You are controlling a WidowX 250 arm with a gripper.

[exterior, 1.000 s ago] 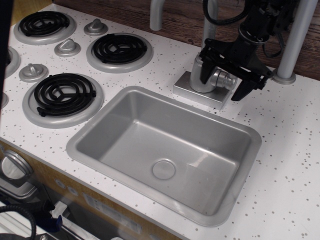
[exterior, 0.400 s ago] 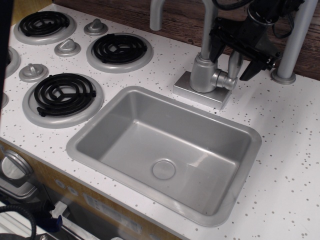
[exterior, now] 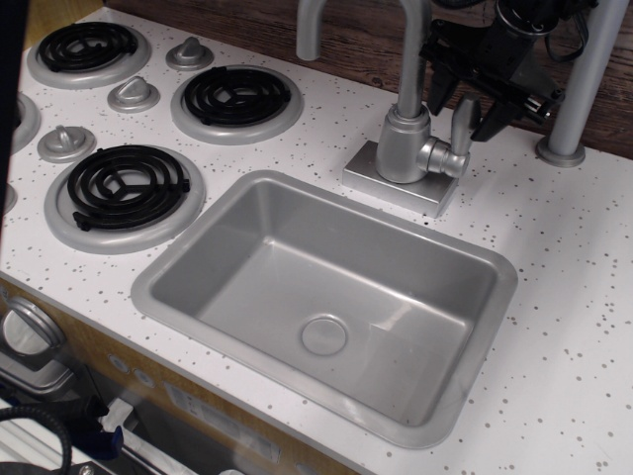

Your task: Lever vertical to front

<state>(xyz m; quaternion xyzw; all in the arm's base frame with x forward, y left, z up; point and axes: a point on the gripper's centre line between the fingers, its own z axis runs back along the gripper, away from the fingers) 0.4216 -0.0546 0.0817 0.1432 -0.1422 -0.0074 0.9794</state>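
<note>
**Upright lever, end effector straddling its tip**

The lever (exterior: 463, 121) stood vertical beside the faucet base (exterior: 404, 146), behind the sink (exterior: 495, 297) on the bench (exterior: 574, 297). The end effector (exterior: 459, 97) hung spread wide around its top. Likely rigid, light, smooth plastic; pushing near the tip would give most leverage.

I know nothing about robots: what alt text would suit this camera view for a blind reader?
A black robot gripper, jaws open, straddles the top of an upright short matte-silver paddle lever on a grey faucet base. In front lies an empty grey rectangular sink; black coil burners sit left on the white speckled counter.
</note>
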